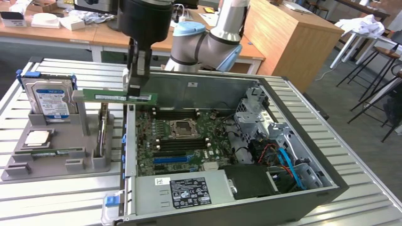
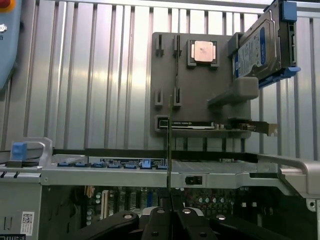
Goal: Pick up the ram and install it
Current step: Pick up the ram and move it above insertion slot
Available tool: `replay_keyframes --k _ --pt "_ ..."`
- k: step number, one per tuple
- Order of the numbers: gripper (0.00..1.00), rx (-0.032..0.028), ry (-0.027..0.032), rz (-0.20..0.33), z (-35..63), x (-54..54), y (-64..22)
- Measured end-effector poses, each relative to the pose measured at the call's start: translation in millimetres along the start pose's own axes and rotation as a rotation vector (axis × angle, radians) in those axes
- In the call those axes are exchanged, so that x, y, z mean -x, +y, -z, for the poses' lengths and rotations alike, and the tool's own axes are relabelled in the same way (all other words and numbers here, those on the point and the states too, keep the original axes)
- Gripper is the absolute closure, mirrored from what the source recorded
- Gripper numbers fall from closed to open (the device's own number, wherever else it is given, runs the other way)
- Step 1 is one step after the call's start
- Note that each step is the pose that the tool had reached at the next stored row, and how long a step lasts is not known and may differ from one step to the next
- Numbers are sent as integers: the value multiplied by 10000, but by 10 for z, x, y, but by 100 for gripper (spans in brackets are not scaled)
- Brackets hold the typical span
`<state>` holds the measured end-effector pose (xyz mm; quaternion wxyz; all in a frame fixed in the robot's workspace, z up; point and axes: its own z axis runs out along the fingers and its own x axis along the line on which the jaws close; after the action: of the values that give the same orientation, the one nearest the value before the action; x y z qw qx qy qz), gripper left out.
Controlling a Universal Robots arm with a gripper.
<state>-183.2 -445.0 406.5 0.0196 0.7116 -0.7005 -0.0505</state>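
Observation:
The ram [image 1: 107, 96] is a narrow green stick with a white label, held level in the air over the left wall of the open computer case [image 1: 207, 87]. My gripper [image 1: 139, 95] is shut on its right half, coming straight down from above. In the wrist view the ram [image 2: 170, 150] appears edge-on as a thin line running out from between the black fingers of the gripper [image 2: 170, 220]. The motherboard [image 1: 182, 141], with its long dark memory slots on either side of the processor socket [image 1: 182, 127], lies below and to the exterior view's right of the stick.
A grey fixture tray [image 1: 56, 162] on the exterior view's left holds a hard drive [image 1: 52, 101], a processor chip [image 1: 37, 137] and another green stick standing on its long edge. Inside the case are a power supply [image 1: 182, 188] and a drive cage [image 1: 257, 117]. Everything rests on a slatted metal table [image 1: 364, 188].

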Motion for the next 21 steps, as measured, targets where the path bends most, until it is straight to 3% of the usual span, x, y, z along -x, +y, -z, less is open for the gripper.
replay_keyframes --k 21 --pt "89 1 1 3 44 -6 -436"
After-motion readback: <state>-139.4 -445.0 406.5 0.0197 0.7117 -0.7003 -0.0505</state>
